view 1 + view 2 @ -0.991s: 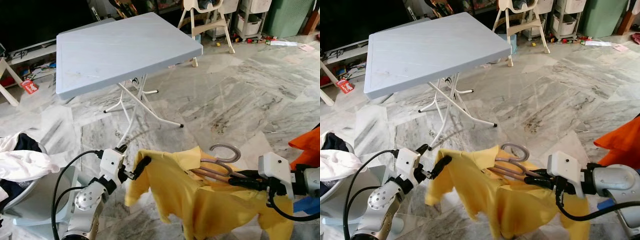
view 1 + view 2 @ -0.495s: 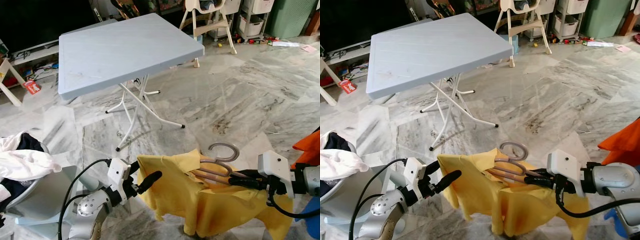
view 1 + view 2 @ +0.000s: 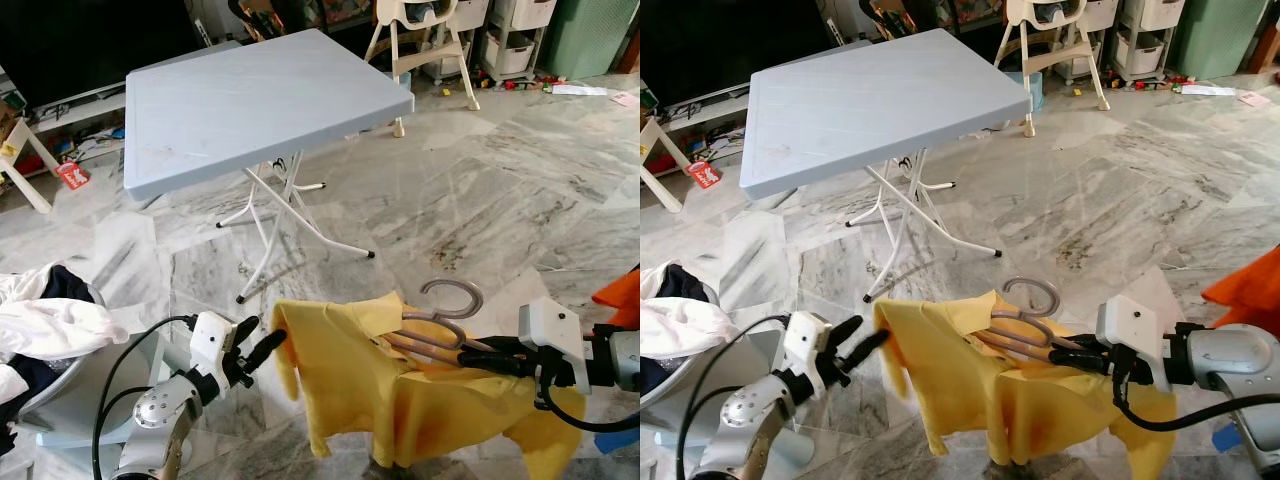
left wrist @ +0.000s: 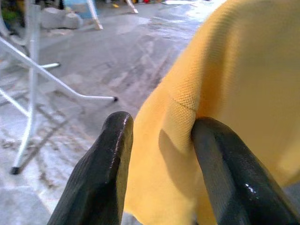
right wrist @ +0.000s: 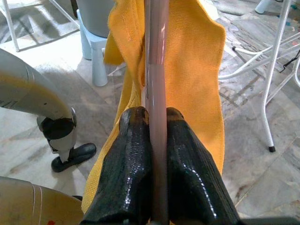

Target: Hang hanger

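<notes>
Nearest me: right gripper (image 5: 151,123) pinched tight on the pink hanger (image 3: 432,336), fingers pressed either side of its bar. The hanger's hook stands up clear of the yellow shirt (image 3: 390,390), which drapes over the hanger and sags below it toward the marble floor (image 3: 480,200).

Left gripper (image 4: 161,129) sits at the shirt's far-left edge, on the side of the hanger away from my right arm. Fingers spread, with a fold of yellow cloth between them; I cannot tell if it bears on the cloth at all.

Beside the left arm, away from the hanger: a pile of laundry (image 3: 45,325) in a grey basket.

Beyond the hanger: the grey folding table (image 3: 260,95) on white legs, well apart. Farther still, a high chair (image 3: 425,30) and storage bins.

Step in hand, as I read it: shirt is only partly on the hanger, still being fitted onto it. I see no rail or hook to hang it on. Next move calls for the left gripper to take the shirt's edge and fit it onto the hanger, keeping the right grip firm and the hook free.
</notes>
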You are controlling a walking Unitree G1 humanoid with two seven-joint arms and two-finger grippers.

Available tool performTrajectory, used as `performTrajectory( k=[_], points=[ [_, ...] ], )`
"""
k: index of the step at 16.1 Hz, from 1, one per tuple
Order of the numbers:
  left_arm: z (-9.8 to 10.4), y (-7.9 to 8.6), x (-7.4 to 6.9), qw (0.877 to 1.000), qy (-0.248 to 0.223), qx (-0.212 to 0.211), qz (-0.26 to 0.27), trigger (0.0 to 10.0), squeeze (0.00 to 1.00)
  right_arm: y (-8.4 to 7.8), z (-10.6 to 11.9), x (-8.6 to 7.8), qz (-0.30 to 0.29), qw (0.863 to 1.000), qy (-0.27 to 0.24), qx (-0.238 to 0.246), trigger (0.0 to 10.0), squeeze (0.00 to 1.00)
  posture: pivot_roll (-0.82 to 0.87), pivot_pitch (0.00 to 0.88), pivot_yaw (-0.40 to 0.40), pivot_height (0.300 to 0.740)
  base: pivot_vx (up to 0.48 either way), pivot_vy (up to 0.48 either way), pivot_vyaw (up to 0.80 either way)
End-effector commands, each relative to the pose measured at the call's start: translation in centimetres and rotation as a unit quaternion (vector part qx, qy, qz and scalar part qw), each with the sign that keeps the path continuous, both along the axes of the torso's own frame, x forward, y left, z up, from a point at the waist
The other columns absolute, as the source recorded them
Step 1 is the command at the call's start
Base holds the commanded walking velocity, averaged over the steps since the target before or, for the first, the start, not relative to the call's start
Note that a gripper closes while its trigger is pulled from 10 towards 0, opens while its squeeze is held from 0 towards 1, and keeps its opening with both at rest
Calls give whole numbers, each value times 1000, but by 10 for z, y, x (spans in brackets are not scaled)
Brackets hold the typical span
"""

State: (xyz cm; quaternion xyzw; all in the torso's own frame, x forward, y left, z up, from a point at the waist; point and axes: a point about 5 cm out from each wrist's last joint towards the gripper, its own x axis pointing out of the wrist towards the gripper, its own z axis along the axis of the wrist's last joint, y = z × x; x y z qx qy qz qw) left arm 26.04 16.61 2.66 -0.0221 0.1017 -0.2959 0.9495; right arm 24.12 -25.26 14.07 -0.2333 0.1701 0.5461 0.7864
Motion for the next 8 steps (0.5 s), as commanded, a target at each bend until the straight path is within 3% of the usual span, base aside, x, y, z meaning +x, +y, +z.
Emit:
performTrajectory(
  k=[1,3,8],
  points=[
    [1,10,3,1000,-6,19,19,0,0,5,12,1,15,1000,-22,10,10000,0,-171,42,151,740,0,0,0],
    [2,7,6,1000,-15,21,13,0,0,5,11,-1,20,1000,-16,10,10000,0,-169,43,151,740,0,0,0],
    [4,-21,10,999,-20,-7,-46,0,0,7,9,-1,21,1000,-9,10,10000,0,-173,46,152,740,0,0,0]
  ],
)
